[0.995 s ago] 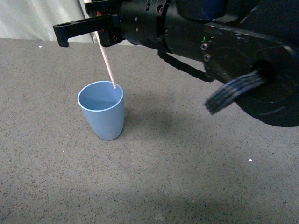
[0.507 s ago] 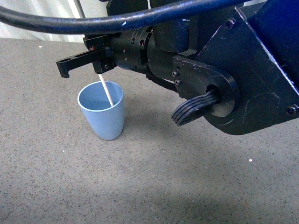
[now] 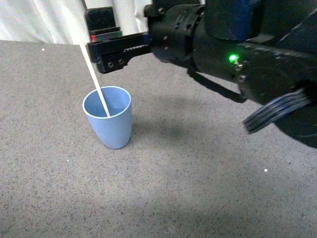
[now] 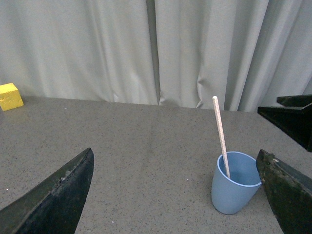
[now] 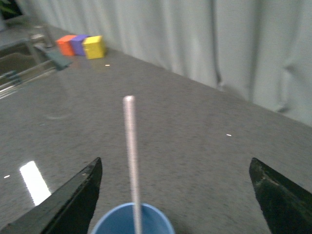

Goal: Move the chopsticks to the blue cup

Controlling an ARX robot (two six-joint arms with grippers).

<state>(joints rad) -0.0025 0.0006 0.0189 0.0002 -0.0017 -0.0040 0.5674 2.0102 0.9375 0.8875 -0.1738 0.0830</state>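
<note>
Finishing step: release, by the look of it, with the chopsticks (image 3: 94,79) standing free in the blue cup (image 3: 111,126).
Chopsticks: lower end down inside the cup, shaft leaning on the rim, top slanting up toward the robot's left.
Right gripper (image 3: 101,39): spread wide, gripping nothing; hanging above and just behind the cup, apart from the stick.
Left gripper (image 4: 170,195): spread wide too, empty, high over the table (image 3: 198,188), facing the cup from well apart.
Next move: likely drawing the right arm up and back. Calls for keeping both fingers off the raised end, since a nudge could tip a cup that looks light and narrow at the base.
Around: orange block (image 5: 66,44), purple block (image 5: 78,43) and yellow block (image 5: 94,46) in a row, well apart from the cup, near the curtain (image 4: 97,48).
In the way: only the stick's own top, sitting between the right fingers in the right wrist view.
</note>
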